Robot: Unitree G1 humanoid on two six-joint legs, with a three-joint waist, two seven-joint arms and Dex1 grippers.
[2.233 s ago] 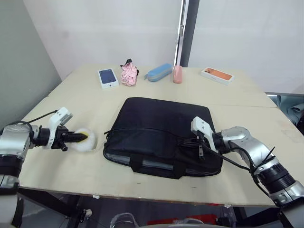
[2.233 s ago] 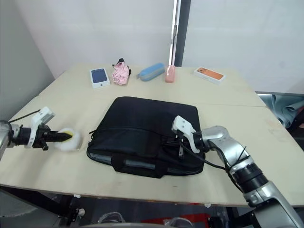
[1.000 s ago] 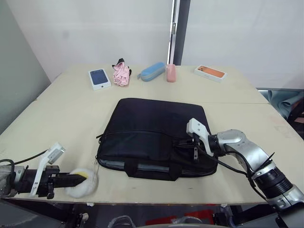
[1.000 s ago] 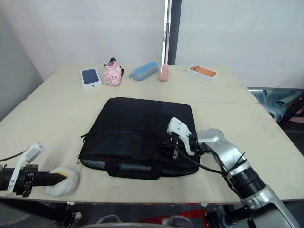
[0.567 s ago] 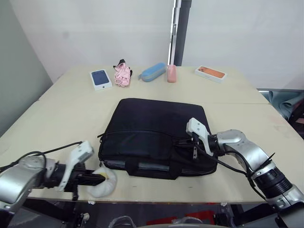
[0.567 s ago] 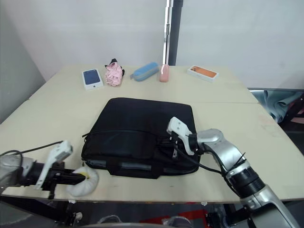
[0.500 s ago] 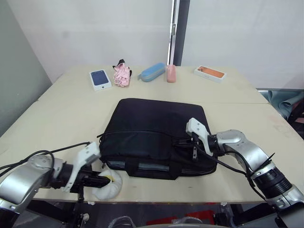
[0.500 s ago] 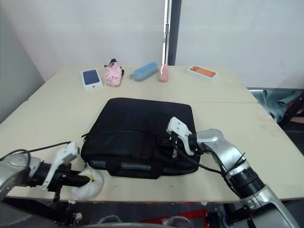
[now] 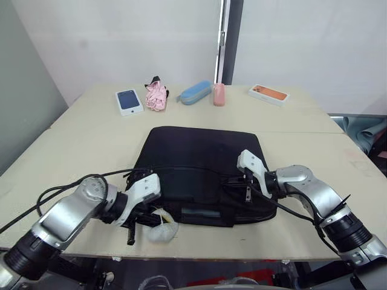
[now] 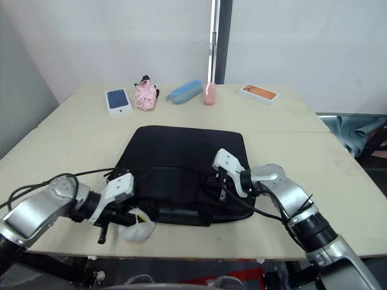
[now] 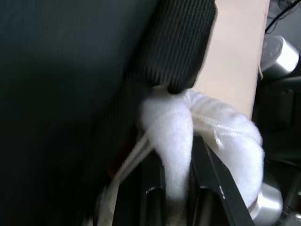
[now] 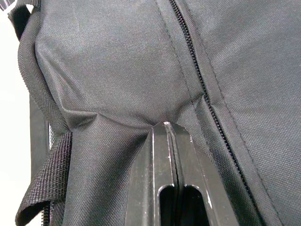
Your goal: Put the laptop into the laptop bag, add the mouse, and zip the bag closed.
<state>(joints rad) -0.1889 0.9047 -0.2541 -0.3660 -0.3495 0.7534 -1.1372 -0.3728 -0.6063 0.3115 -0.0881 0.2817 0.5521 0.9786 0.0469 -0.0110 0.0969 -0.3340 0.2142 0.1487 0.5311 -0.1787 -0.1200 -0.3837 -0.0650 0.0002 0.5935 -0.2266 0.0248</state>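
The left gripper (image 9: 152, 219), shut on a fluffy white thing (image 9: 162, 229), has moved it to the bag (image 9: 199, 163), while the right gripper (image 12: 165, 126) stays pinched on the bag's cloth.

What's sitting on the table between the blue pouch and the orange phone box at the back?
A small pink upright item stands right beside the blue pouch; from there to the orange phone box the table is bare, in the left eye view.

The laptop bag (image 9: 202, 172) lies mid-bench (image 9: 84, 142); a fluffy blob (image 9: 160, 230) sits just before its near-left edge, and small items line the far edge.
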